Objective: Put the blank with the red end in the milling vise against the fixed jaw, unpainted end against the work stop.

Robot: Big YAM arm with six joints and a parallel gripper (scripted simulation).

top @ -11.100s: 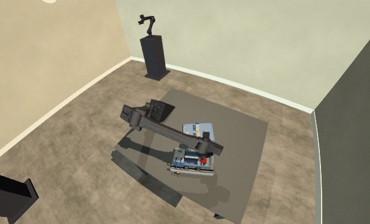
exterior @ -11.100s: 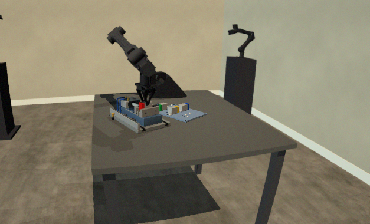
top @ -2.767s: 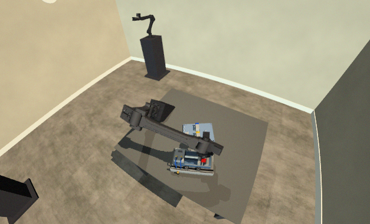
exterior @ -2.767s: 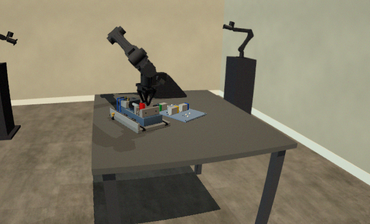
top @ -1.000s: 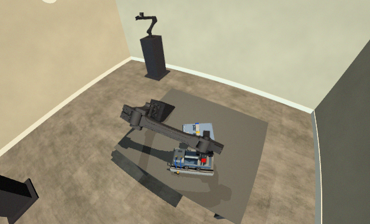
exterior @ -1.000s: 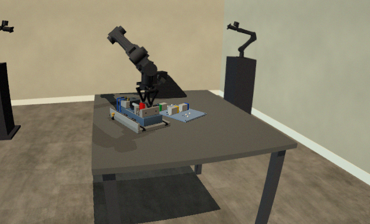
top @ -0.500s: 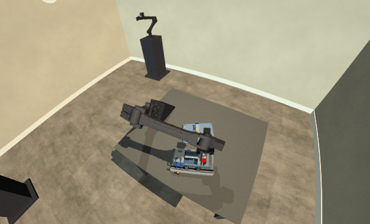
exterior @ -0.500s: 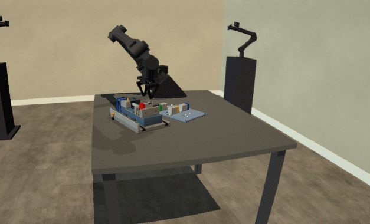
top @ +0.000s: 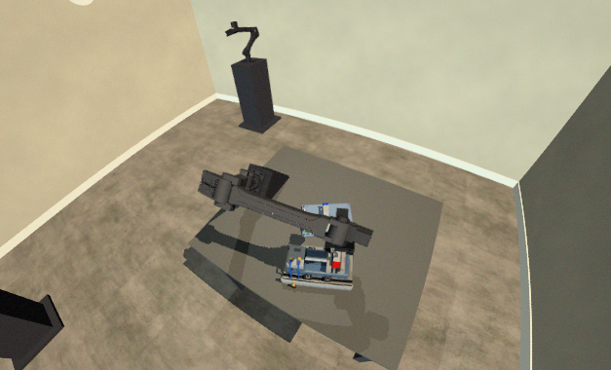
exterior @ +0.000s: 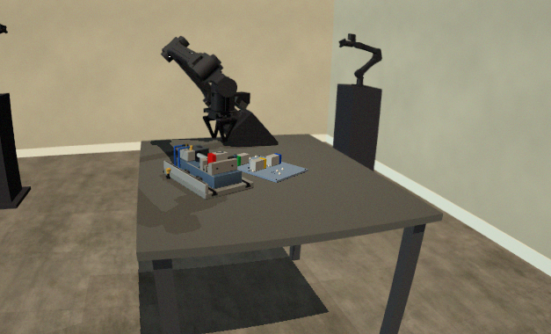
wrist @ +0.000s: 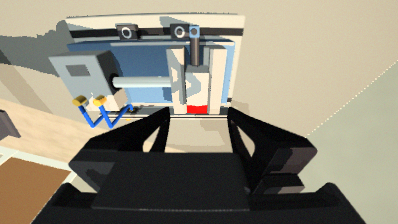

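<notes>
The blank with the red end [top: 336,265] [exterior: 211,158] [wrist: 197,109] lies between the jaws of the milling vise [exterior: 227,180] [wrist: 142,57]. Its red end points away from the work stop [wrist: 195,52], and its unpainted end appears to be at the rod's tip. Its long side is beside the fixed jaw [wrist: 217,80] [exterior: 225,167], seemingly against it; the moving jaw [wrist: 176,82] is on the other side. The bars under it are hidden. My gripper [exterior: 221,139] [wrist: 198,112] is open and empty, above the vise and back from the red end.
The plate [top: 343,206] [exterior: 288,172] beside the vise holds blanks with yellow [exterior: 257,164], blue [exterior: 272,160] and green [exterior: 242,159] ends. Blue hoses [top: 298,269] [wrist: 106,116] stand up at the vise's other end. A pale rail [exterior: 185,179] runs along the vise's far side from the plate.
</notes>
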